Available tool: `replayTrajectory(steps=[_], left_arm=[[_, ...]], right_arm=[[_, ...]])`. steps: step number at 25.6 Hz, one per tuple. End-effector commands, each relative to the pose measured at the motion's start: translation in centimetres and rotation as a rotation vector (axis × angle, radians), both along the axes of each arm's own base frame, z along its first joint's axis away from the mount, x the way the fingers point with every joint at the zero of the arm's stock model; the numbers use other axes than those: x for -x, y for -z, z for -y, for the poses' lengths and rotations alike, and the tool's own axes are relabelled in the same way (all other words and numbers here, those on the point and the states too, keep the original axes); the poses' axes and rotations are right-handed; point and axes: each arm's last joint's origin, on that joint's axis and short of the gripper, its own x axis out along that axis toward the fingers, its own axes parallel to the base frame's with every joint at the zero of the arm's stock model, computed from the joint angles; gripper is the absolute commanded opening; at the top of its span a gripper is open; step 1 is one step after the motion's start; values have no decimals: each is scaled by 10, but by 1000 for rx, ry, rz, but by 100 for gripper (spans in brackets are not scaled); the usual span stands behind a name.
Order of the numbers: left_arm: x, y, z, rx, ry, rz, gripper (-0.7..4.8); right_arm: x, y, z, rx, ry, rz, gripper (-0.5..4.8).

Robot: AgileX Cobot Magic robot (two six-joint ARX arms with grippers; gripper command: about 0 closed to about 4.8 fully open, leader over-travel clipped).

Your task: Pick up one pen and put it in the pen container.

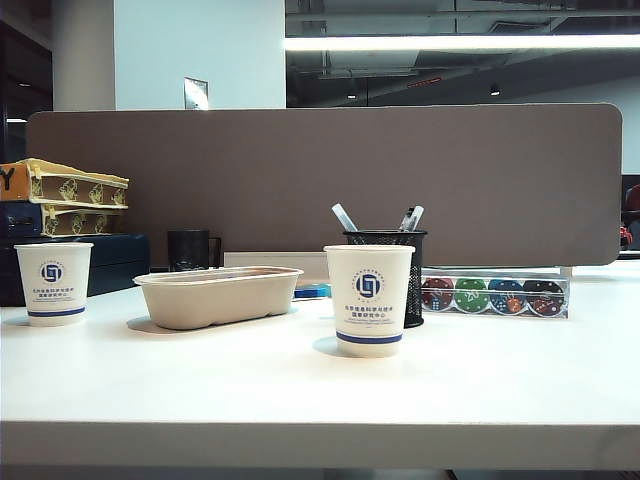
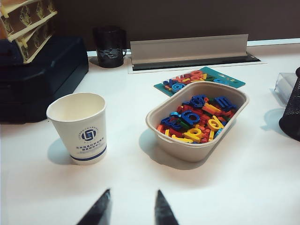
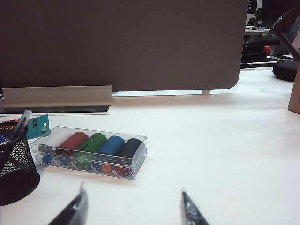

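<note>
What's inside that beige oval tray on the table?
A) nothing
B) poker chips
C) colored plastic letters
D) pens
C: the left wrist view looks down into the tray and shows it filled with blue, yellow and red plastic letters.

pen container [image 1: 413,314]: black wire-mesh cup, upright on the white table.
pen [image 1: 344,217]: whitish barrel, leaning inside the container, top poking out.

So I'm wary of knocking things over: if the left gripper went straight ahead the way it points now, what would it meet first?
Probably the dark upright panel at the back; its open fingertips aim between the paper cup and the tray of letters. Depth is uncertain.
</note>
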Motion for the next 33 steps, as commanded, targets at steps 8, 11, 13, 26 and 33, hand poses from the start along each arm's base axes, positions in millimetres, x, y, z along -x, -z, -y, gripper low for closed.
replayTrajectory(steps=[8,11,13,26,33], left_arm=[[0,-2,0,9,-3,11,116],[0,-2,0,9,-3,11,116],[0,-2,0,9,-4,11,116],[5,-6,-3,24,-4,41,116],[14,-17,-8,75,-8,147,116]], right_arm=[[0,0,1,-3,26,14,46],[0,0,1,-3,25,10,-7],[0,0,0,-3,21,10,-6],[0,1,0,-3,22,6,-6],[0,1,0,-2,21,-1,-6]])
